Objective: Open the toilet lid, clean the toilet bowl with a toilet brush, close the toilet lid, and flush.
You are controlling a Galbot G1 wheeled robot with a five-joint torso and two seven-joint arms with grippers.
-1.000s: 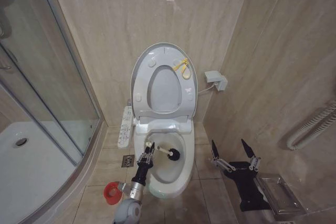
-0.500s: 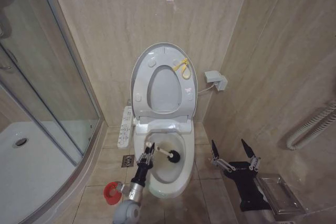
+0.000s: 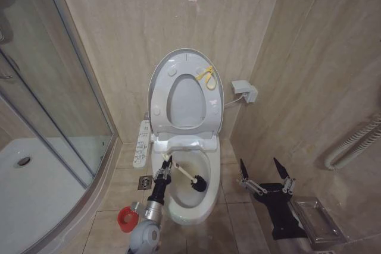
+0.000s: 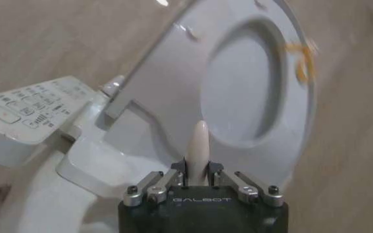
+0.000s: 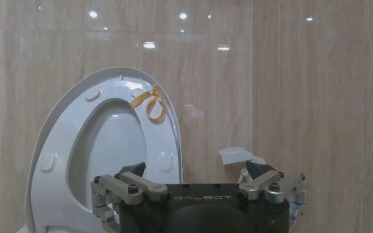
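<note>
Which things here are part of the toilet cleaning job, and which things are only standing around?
Job:
toilet lid, raised
toilet bowl
toilet brush, head in the bowl
left gripper, holding the brush handle

Standing around:
red holder cup
control panel
floor drain
shower tray
right gripper, open, idle

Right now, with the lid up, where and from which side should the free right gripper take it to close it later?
Probably by the top rim of the large glossy white toilet lid, next to the yellow strap. The lid leans back against the wall, so only its front and edge are reachable. The right gripper waits beside the bowl, jaws spread.
</note>
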